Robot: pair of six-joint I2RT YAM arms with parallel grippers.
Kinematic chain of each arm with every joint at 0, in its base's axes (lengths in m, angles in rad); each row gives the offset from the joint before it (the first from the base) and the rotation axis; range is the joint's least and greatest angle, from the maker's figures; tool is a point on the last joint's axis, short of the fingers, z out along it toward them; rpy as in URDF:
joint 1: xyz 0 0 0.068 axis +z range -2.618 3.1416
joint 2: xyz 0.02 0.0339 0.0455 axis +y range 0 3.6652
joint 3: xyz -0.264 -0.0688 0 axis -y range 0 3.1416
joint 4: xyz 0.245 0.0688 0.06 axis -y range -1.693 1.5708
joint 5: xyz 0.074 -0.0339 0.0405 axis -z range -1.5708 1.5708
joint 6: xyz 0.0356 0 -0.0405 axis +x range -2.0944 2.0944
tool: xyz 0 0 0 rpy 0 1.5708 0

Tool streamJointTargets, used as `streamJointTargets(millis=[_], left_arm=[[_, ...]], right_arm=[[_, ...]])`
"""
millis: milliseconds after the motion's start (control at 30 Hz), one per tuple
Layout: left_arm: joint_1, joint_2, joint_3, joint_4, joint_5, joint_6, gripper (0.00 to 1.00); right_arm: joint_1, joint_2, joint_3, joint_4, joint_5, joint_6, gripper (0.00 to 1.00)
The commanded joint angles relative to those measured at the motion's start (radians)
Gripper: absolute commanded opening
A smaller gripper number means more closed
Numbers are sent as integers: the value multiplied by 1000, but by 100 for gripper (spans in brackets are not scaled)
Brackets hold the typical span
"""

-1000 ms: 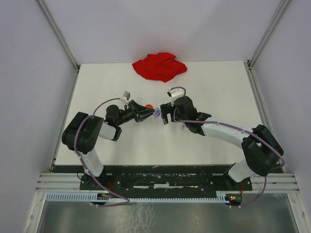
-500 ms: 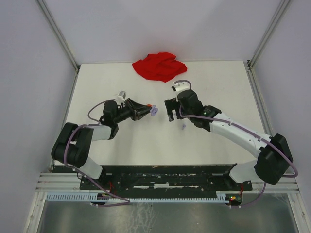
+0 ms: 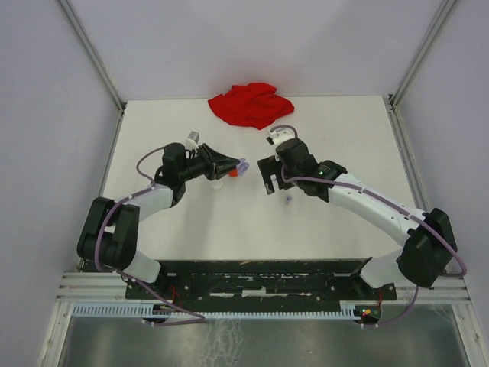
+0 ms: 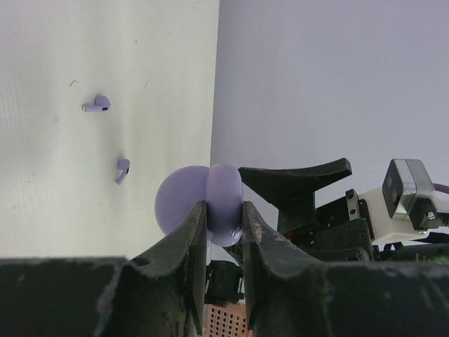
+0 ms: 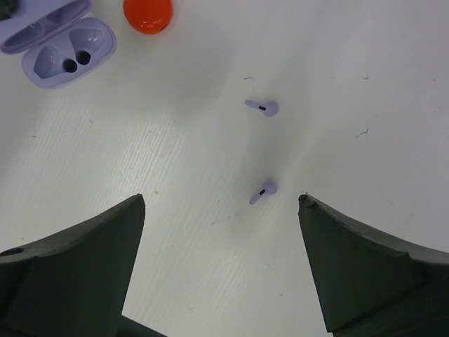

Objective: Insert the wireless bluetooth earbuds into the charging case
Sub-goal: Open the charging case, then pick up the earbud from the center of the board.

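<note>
Risk: the earbuds (image 5: pixel 262 190) are tiny & loose on the table (image 5: pixel 393 63), near each other; an off-centre pinch could flick one away or catch both. Above them the right gripper (image 5: pixel 219 207) points down, jaws wide, empty. Farther out the left gripper (image 4: pixel 224 210) reaches sideways, jaws clamped on the open, empty case (image 5: pixel 66 53), w/ an orange disc (image 5: pixel 148 14) just beside it; thin grip, case could twist. Red cloth (image 3: pixel 252 105) at far edge.
</note>
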Motion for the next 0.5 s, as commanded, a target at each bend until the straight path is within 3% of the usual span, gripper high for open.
streamJointTargets(millis=[0, 233, 467], left_arm=[[18, 0, 93, -33, 101, 77, 3], [34, -25, 101, -53, 145, 94, 3], [49, -102, 163, -266, 70, 217, 3]], right_arm=[[-5, 23, 94, -32, 6, -22, 98], [-5, 3, 107, -68, -49, 0, 98], [-4, 5, 137, -157, 27, -2, 98]])
